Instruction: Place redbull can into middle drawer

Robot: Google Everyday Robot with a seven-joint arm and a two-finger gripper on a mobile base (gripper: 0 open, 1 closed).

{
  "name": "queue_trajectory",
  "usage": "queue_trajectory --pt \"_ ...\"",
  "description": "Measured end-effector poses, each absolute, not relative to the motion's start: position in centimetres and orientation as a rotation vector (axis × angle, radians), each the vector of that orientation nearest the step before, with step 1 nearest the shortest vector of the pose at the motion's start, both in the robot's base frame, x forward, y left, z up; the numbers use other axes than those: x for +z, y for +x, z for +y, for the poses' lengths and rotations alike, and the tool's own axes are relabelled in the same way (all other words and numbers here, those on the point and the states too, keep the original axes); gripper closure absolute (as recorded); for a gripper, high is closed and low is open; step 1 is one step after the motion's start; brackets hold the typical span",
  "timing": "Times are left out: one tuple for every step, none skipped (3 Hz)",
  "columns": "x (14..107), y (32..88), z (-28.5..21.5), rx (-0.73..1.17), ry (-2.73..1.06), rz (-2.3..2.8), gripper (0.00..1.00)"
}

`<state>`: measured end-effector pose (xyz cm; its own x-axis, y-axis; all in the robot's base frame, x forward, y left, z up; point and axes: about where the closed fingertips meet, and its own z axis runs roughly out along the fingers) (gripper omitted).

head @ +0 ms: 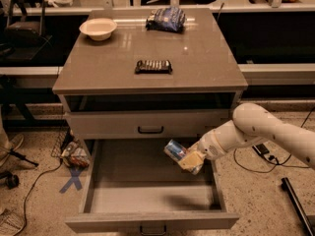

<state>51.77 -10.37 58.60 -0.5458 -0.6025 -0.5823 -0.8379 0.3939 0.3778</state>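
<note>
The redbull can [174, 150] is a slim silver-and-blue can held tilted in my gripper [188, 159], which is shut on it. The white arm reaches in from the right. The can hangs above the pulled-out middle drawer [152, 191], over its right rear part, with a dark shadow on the pale floor below. The drawer holds nothing else that I can see. Its front edge with a small dark handle is at the bottom of the view.
Above is a shut drawer front with a curved black handle [150, 130]. On the cabinet top [108, 68] lie a white bowl [98, 28], a dark blue snack bag [166, 19] and a flat black ribbed bar [153, 66]. Cables and clutter lie on the floor at left.
</note>
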Motion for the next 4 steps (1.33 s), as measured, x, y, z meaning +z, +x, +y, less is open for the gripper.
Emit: queue_trajectory --pt "55.6 51.1 -9.8 0.919 -1.229 2.362 1.0" --pt "49.9 50.1 -8.2 0.889 -1.222 2.464 0.97" --pt "46.8 49.8 -6.6 0.89 -1.233 2.507 0.74" --pt "44.1 50.2 -4.3 0.944 -1.231 2.505 0.43"
